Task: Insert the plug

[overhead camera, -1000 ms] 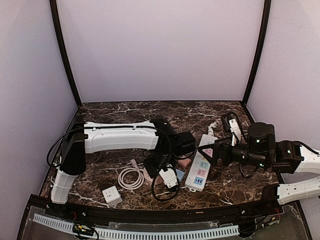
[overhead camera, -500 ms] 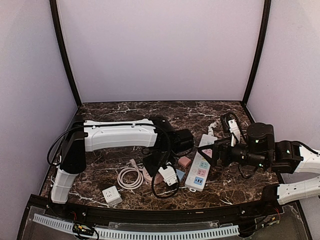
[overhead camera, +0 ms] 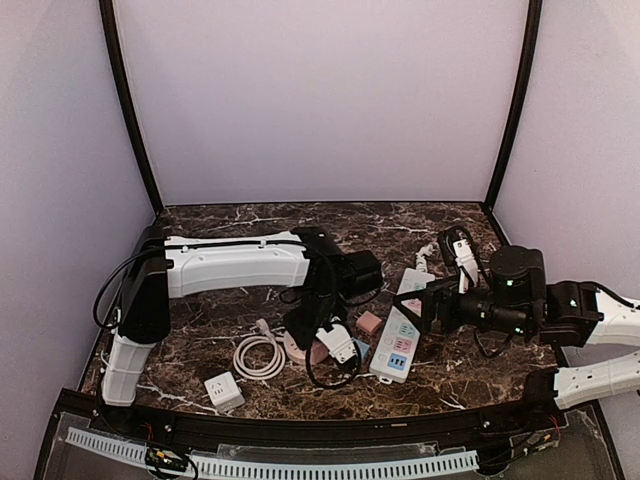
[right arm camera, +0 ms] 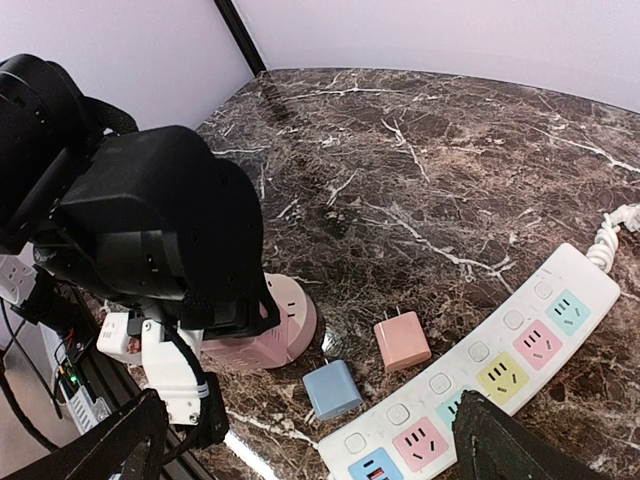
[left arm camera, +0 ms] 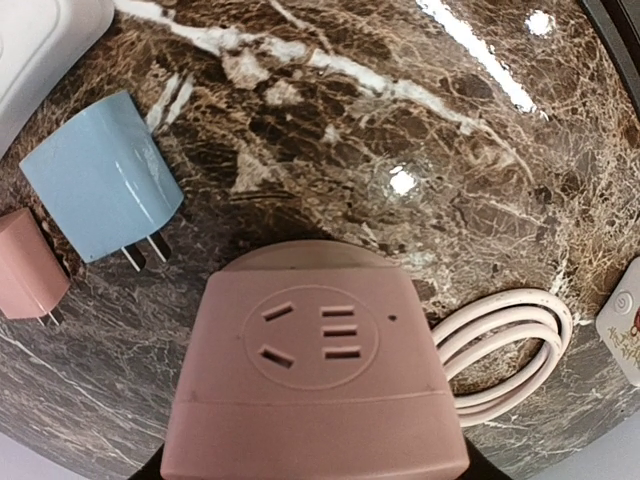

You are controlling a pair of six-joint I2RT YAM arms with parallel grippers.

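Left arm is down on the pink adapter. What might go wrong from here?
1. The blue plug and small pink plug lie loose close beside the pink adapter; shifting it may knock them away.
2. The coiled white cable lies right at its other side and might snag or drag along.

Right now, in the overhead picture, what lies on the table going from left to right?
A white cube adapter → coiled white cable → pink round socket → pink charger → long white power strip.
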